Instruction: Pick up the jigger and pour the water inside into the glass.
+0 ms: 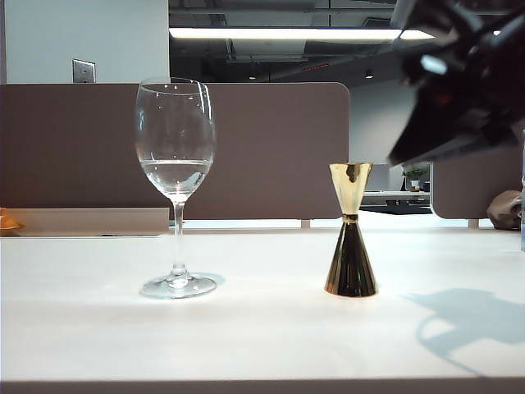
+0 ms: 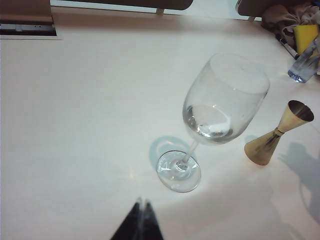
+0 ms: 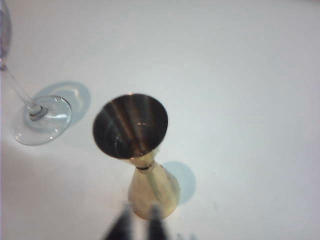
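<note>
Item: jigger (image 1: 350, 231), gold, upright on the white desk (image 1: 262, 336), free of any grip. Item: glass (image 1: 175, 185), stemmed, upright to the jigger's left in the exterior view, well apart from it, holding a shallow pool of water (image 1: 175, 174). Left end effector (image 2: 140, 220): fingertips together, empty, above the desk near the glass's foot. Right end effector (image 3: 137, 222): blurred, raised above the jigger, fingertips slightly apart, holding nothing.
</note>
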Robot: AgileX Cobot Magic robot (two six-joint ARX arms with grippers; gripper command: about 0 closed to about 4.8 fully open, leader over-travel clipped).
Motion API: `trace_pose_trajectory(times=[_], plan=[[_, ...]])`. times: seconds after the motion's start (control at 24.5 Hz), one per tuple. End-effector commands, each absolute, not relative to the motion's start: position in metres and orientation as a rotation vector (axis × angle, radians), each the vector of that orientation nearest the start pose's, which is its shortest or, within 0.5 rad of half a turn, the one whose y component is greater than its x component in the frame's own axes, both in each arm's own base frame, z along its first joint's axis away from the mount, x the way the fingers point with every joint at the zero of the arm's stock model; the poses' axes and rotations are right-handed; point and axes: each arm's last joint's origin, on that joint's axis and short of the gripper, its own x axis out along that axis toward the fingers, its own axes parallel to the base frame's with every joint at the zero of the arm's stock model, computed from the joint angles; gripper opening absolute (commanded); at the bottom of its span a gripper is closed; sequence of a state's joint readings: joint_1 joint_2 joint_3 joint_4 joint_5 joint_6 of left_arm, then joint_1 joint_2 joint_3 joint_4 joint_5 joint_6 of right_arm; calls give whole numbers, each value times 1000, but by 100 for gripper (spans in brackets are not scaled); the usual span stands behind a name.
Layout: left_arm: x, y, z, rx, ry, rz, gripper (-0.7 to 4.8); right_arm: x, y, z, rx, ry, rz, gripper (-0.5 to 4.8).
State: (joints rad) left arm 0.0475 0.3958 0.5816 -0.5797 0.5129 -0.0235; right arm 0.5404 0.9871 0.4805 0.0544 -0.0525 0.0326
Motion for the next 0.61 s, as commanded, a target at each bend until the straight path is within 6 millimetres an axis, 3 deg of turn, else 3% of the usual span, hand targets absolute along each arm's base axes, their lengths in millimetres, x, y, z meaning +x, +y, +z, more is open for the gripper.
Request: trace_pose_trajectory(times=[0.04,0.29,0.61], plan=[[93,-10,276,-133,374,-458,-6,165,100,225,-77,393,570,-5],[93,-10,276,-133,374,-458,-6,147,88,225,-57,279,523,-5],[93,-10,276,-132,374,-458,-6,124,73,210,-66,122,502,-6]])
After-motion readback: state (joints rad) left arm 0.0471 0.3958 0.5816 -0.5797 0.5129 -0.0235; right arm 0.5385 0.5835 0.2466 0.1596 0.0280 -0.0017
